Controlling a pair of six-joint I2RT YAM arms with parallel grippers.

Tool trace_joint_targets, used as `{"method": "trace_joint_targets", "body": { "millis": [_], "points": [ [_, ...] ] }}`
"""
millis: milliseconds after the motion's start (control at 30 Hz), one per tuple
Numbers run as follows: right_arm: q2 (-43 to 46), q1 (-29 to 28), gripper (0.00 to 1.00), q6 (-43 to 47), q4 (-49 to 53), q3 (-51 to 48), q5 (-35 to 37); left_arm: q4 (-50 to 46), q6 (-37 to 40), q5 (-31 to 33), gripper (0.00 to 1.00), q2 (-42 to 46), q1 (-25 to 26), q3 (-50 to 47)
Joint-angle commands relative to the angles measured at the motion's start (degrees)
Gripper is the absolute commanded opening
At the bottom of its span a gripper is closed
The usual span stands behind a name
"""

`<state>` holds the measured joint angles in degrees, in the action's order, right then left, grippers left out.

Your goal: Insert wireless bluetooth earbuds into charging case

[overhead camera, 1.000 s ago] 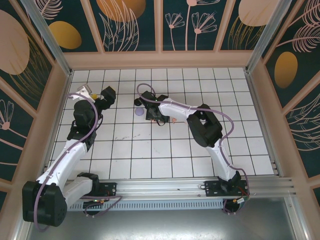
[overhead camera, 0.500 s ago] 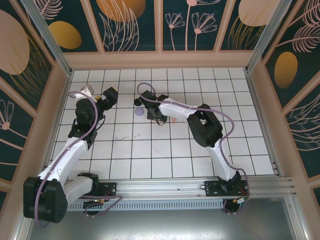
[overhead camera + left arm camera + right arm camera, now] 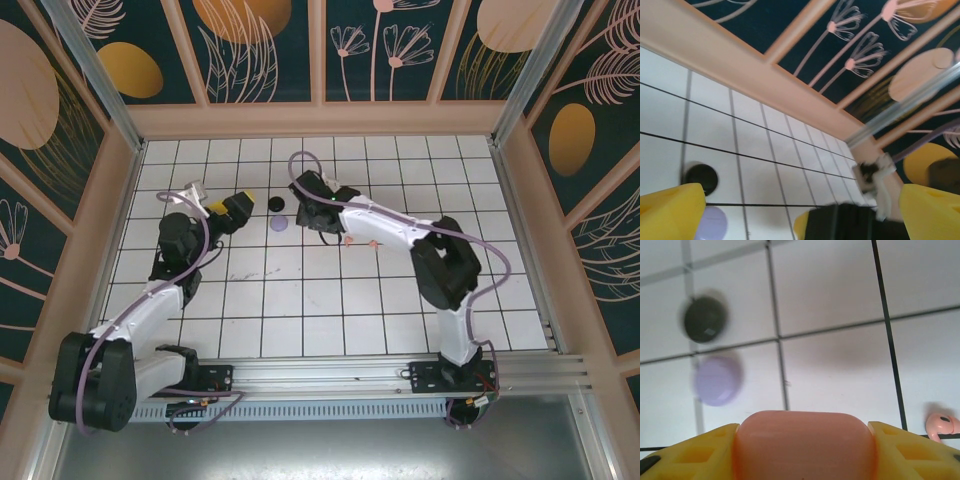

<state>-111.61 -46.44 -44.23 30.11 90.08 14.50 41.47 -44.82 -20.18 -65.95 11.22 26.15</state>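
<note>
R gripper (image 3: pixel 805 442): yellow pads (image 3: pixel 715 437) closed partway on a pink case (image 3: pixel 804 435). Case spans the whole gap and touches both pads. I get that from R wrist cam. On top cam the R gripper (image 3: pixel 322 222) sits under its own wrist body, so grip not readable there. Case is salmon-pink, smooth, rounded ends; lid state: can't tell. Same wrist cam, beyond the fingers on white tiled floor (image 3: pixel 830 305): lilac case (image 3: pixel 717 380) nearer, black case (image 3: pixel 705 319) past it, both round, blurred, not touching. Pink earbud (image 3: pixel 940 426) low right, just beside a grout line, bulb end visible, blurry. Top cam gives layout: black case (image 3: pixel 276 204) and lilac case (image 3: pixel 279 223) lie betw the two grippers, pink earbud (image 3: pixel 347 240) on floor at near side of R arm. L gripper (image 3: pixel 245 208) points toward the cases. L wrist cam: L gripper (image 3: pixel 800 202) fingers spread wide, nothing held, black case (image 3: pixel 700 179) and lilac case (image 3: pixel 710 222) just by one finger.
</note>
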Motion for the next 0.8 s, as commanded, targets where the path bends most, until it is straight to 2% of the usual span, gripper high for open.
{"method": "trace_joint_targets", "body": {
  "millis": [0,200,367,500,767],
  "points": [
    [6.22,0.55,0.36,-1.52,-3.76,-0.78,-0.38,13.46,-1.47,-5.27,0.99,-2.07,1.94,-2.03],
    [12.32,0.64,0.36,-3.46,-7.36,-0.65,-3.15,22.33,0.78,-6.79,0.99,-7.02,6.5,-3.62],
    [16.66,0.6,0.36,-7.81,-12.18,-3.53,-5.98,34.04,-0.82,-6.28,0.98,-11.82,9.14,-5.48],
    [19.69,0.2,0.36,-11.87,-16.48,-7.33,-6.77,41.1,-1.93,-6.25,0.92,-15.01,10.54,-5.29],
    [20.97,-1.19,0.36,-15.77,-18.64,-8.25,-6.66,45.14,-1.94,-7.14,0.78,-19.83,13.1,-2.21]
  ]
}}
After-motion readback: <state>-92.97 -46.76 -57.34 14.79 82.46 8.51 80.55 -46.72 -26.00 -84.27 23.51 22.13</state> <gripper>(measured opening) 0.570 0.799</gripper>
